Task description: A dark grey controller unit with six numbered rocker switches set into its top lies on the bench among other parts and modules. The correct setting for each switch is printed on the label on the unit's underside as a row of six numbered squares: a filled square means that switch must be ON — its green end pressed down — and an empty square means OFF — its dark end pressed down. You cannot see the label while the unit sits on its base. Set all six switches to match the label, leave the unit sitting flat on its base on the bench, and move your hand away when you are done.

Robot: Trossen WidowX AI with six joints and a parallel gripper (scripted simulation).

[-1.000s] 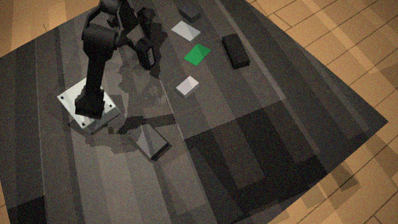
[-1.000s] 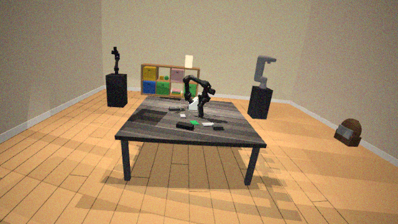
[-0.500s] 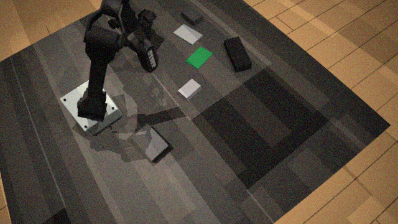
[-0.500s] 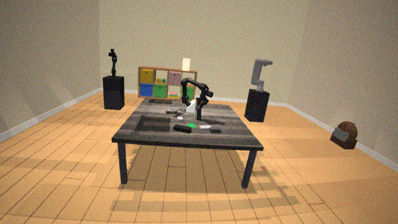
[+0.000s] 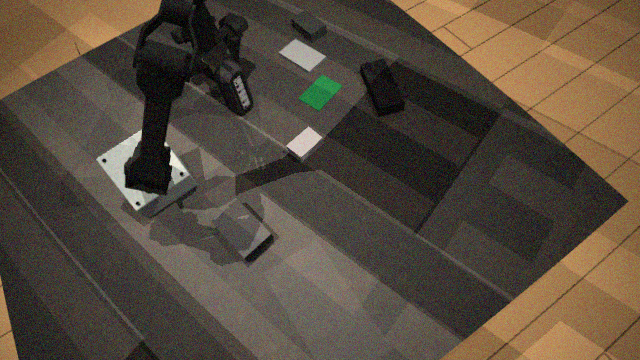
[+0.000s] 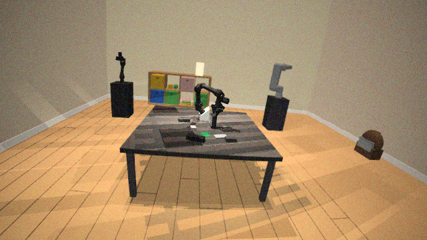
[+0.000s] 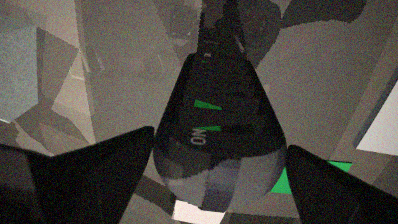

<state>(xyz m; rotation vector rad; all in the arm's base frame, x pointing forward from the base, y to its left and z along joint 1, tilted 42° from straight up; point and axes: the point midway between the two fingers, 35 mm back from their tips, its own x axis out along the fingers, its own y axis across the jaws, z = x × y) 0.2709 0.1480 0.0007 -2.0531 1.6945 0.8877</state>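
The dark grey controller unit (image 5: 230, 96) (image 7: 220, 162) is tilted steeply on end between the fingers of my gripper (image 7: 220, 144). The fingertips press on its two long sides. Its underside label (image 5: 241, 92) (image 6: 211, 121) shows as a pale strip with dark marks, too small to read surely. In the wrist view its switch face is foreshortened and in shadow, with two green switch ends and the ON mark visible; the other switches are hard to make out. Whether its lower end touches the bench, I cannot tell.
A pale block (image 5: 305, 142) (image 6: 193, 127), green card (image 5: 320, 92) (image 6: 205, 134), white card (image 5: 302, 54) (image 6: 220, 136), black module (image 5: 382, 87) (image 6: 195, 137) and dark block (image 5: 309, 26) (image 6: 231, 140) lie nearby. A grey box (image 5: 242, 227) lies near my arm's white base plate (image 5: 114, 172).
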